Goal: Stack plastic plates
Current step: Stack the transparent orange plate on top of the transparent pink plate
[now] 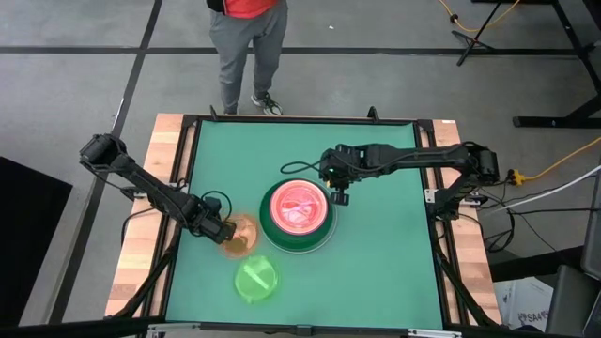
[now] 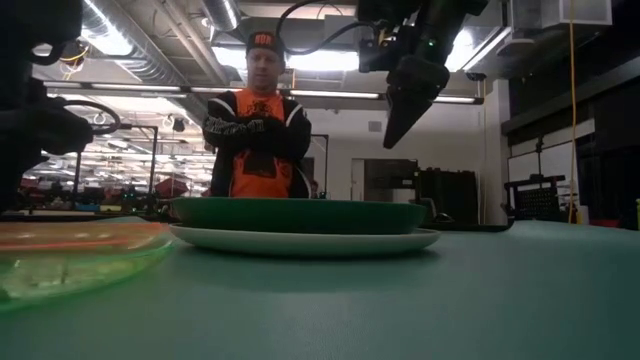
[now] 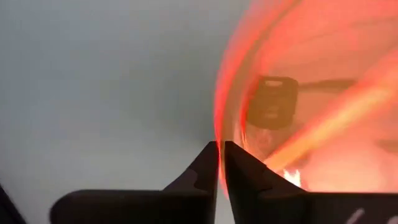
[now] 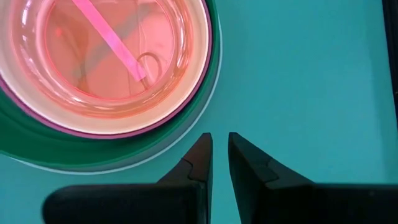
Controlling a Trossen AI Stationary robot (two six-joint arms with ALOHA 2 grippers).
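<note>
While the lime green plate (image 1: 255, 280) lies near the mat's front edge, the left gripper (image 1: 225, 231) pinches the orange plate's (image 1: 241, 234) rim just behind it; mid-mat sits the stack (image 1: 299, 214), right gripper (image 1: 339, 196) clenched, empty, above its far-right rim.

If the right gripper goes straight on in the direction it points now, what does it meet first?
Probably the bare green table mat. The right gripper hangs above the table, fingers nearly together and empty, pointing down just beside the plate stack. The stack's rim lies close to that line, so depth is uncertain.
</note>
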